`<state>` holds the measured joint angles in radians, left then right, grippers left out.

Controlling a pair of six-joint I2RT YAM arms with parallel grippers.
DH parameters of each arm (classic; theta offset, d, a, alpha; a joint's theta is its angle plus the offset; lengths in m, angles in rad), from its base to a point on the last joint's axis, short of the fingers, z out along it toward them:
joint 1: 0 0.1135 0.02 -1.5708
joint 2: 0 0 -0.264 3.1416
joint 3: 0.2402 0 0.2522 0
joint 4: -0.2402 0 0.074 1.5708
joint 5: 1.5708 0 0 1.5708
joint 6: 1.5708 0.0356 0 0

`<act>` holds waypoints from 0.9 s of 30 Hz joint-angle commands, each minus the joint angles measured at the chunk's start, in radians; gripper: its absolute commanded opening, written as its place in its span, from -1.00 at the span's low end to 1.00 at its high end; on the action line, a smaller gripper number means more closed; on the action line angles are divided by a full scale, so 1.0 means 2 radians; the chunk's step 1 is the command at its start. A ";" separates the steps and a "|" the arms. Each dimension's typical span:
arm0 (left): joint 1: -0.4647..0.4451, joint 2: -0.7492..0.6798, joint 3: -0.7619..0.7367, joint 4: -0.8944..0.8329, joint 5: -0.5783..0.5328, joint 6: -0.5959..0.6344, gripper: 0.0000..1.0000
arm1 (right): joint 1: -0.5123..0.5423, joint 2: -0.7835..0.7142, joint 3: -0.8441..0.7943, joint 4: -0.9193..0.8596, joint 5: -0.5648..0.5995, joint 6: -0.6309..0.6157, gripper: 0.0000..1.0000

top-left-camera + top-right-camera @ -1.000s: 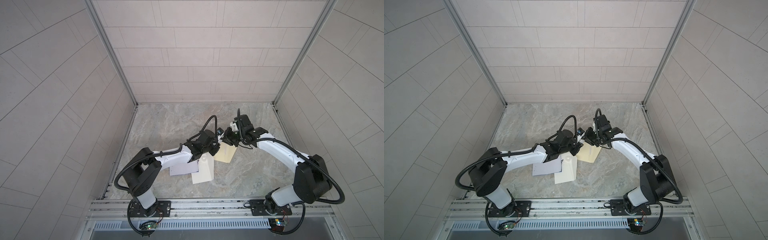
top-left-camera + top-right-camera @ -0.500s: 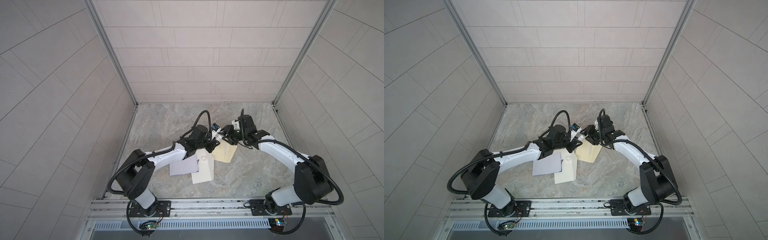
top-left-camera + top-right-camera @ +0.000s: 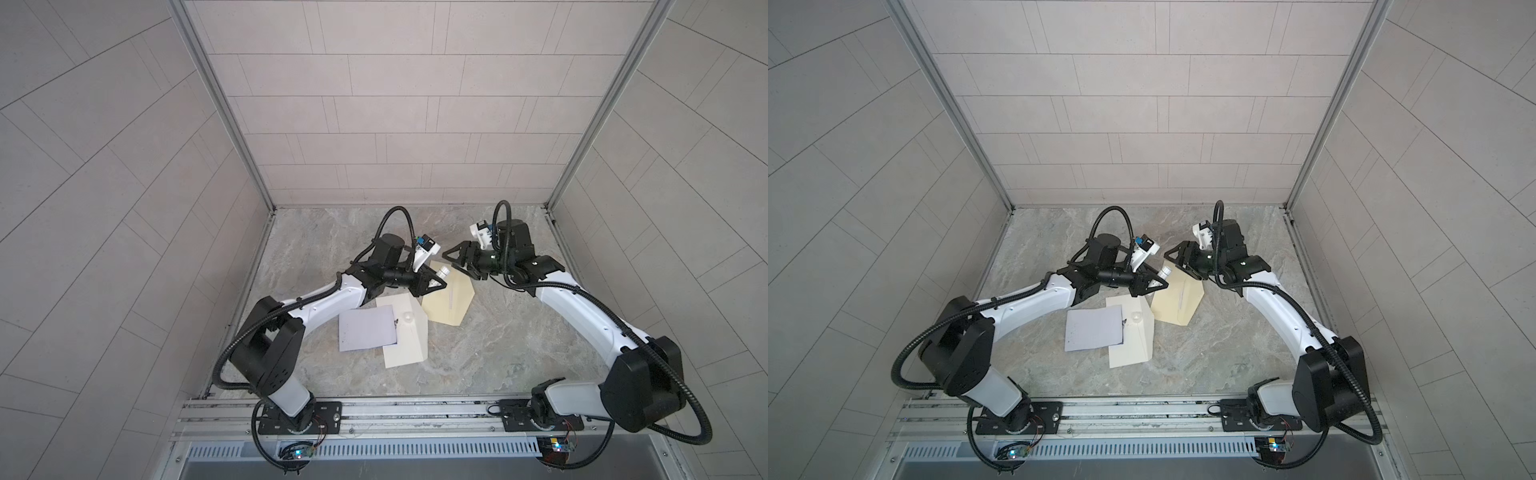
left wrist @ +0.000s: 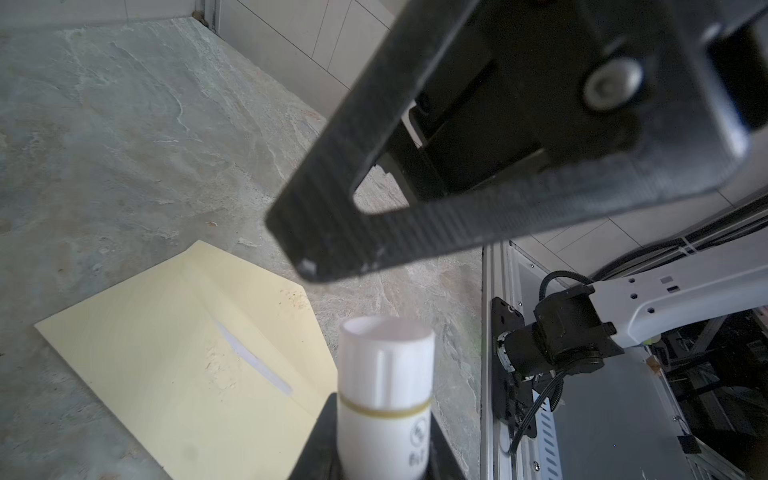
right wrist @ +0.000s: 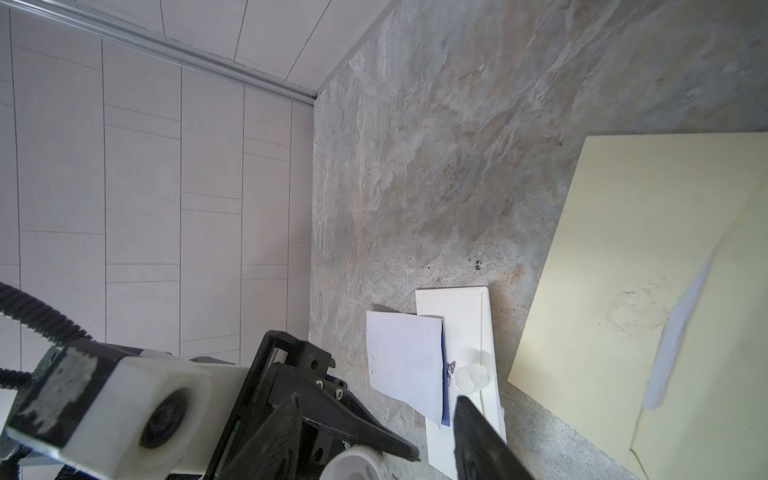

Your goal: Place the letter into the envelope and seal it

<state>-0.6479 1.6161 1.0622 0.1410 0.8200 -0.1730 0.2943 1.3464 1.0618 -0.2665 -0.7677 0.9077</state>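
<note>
Left claw (image 3: pixel 438 280) grips glue stick (image 4: pixel 384 374) over the edge of the envelope (image 3: pixel 451 307), probably to glue it shut; right claw (image 3: pixel 456 262) hangs wide open, empty, just above that envelope.

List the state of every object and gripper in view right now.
left gripper: shut on glue stick
right gripper: open, empty
glue stick: held off the table
cap: loose on white envelope
letter: inside yellow envelope, a strip showing at the flap
white envelope: flat, partly covered
yellow envelope: flat, flap unclear
</note>
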 commanded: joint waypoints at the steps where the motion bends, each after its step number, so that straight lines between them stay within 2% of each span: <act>1: 0.000 0.008 0.020 0.012 0.023 -0.013 -1.00 | 0.018 0.010 0.010 -0.013 -0.014 -0.022 0.18; 4: 0.000 0.009 0.020 0.010 0.018 -0.011 -1.00 | 0.031 0.014 0.016 -0.023 -0.017 -0.030 0.07; 7: 0.000 0.009 0.020 0.005 0.009 -0.007 -1.00 | 0.035 0.012 0.018 -0.040 -0.010 -0.039 -0.18; 10: 0.000 0.009 0.018 0.005 -0.005 -0.006 -1.00 | 0.035 0.012 0.018 -0.051 -0.003 -0.044 -0.52; 14: 0.000 0.004 0.015 0.002 -0.054 0.003 -1.00 | 0.035 0.017 0.018 -0.059 0.014 -0.040 -0.76; 18: -0.020 -0.011 0.011 -0.002 -0.193 0.042 -1.00 | 0.036 0.029 0.020 -0.069 0.058 -0.017 -1.00; 23: -0.106 -0.013 0.004 0.022 -0.442 0.176 -1.00 | 0.051 0.061 0.012 -0.084 0.163 0.077 -1.00; 25: -0.132 -0.005 -0.005 0.057 -0.509 0.214 -1.00 | 0.056 0.072 -0.002 -0.083 0.201 0.137 -1.00; 27: -0.144 0.000 -0.012 0.079 -0.534 0.236 -1.00 | 0.060 0.075 -0.027 -0.054 0.213 0.194 -1.00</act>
<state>-0.8780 1.6226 1.0359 0.1535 0.0273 0.0589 0.3939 1.4494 1.0672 -0.3180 -0.5480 1.0897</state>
